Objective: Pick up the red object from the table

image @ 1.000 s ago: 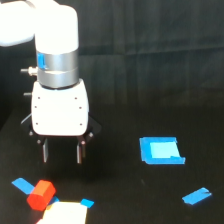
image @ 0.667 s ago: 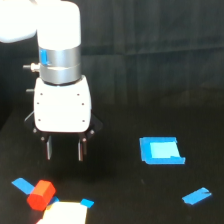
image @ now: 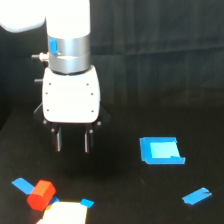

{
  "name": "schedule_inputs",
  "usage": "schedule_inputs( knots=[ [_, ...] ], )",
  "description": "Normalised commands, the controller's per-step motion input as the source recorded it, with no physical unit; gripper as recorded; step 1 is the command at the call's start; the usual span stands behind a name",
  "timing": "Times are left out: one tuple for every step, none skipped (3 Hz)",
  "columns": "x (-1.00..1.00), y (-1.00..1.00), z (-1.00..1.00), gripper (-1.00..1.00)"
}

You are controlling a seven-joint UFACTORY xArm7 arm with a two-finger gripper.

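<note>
The red object (image: 40, 194) is a small red-orange faceted block lying on the black table (image: 130, 200) near the front, toward the exterior view's left. My gripper (image: 72, 141) hangs from the white arm above and slightly to the right of it, well clear of the block. Its two dark fingers (image: 58, 141) point straight down with an empty gap between them, so it is open and holds nothing.
A white patch (image: 65, 215) lies right beside the block, with blue tape strips (image: 21, 184) around it. A blue square patch (image: 161, 150) sits to the right, and another blue tape strip (image: 196, 196) lies at the front right.
The arm and gripper have shifted a little toward the exterior view's right and slightly up. The red block has not moved.
</note>
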Motion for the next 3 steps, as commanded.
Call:
schedule_inputs(
  knots=[
    [1.00,-1.00,-1.00,1.00],
    [1.00,-0.92,-1.00,0.85],
    [-0.38,0.12,0.86,-1.00]
  ],
)
